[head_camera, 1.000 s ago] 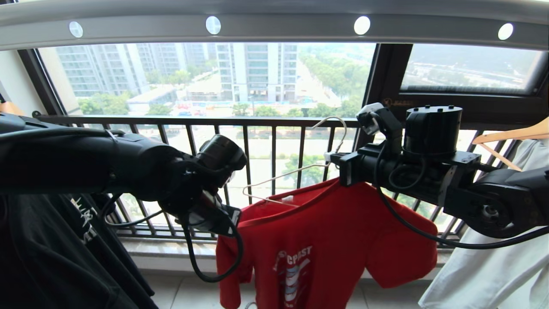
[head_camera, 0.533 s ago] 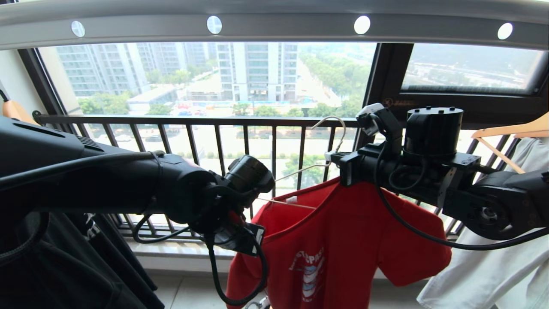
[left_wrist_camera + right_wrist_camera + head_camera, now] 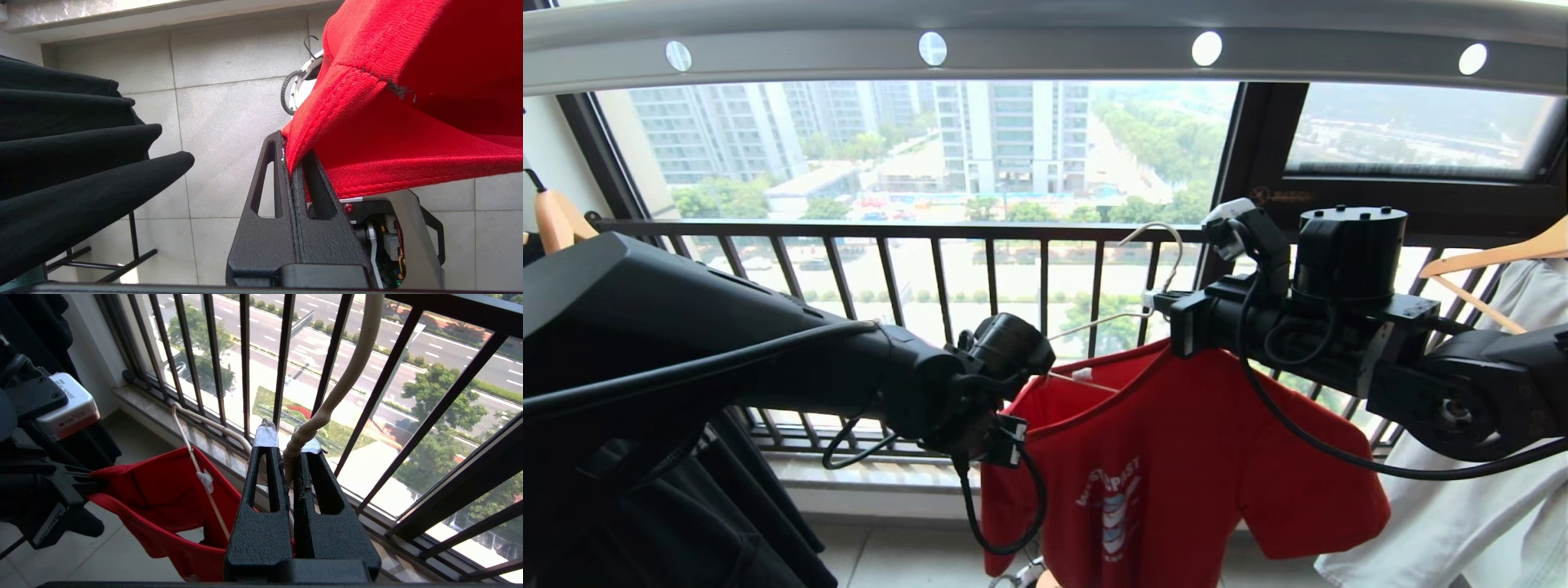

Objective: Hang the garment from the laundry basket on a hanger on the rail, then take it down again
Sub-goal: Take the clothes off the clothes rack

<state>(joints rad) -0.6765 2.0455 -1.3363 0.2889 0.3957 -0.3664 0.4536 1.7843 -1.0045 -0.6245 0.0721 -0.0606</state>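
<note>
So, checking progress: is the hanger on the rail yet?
Not yet: the hanger is clamped in the right end effector, its hook below the rail.

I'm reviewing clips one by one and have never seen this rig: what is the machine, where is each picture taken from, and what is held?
It is a two-armed robot at a balcony window. The wide picture comes from its head; the other two come from cameras on each wrist. The left end effector is shut on the collar of the red T-shirt. The right end effector is shut on the neck of the white wire hanger, whose hook is not yet on the rail overhead. A black shirt hangs on the left, a pale garment on the right.
</note>
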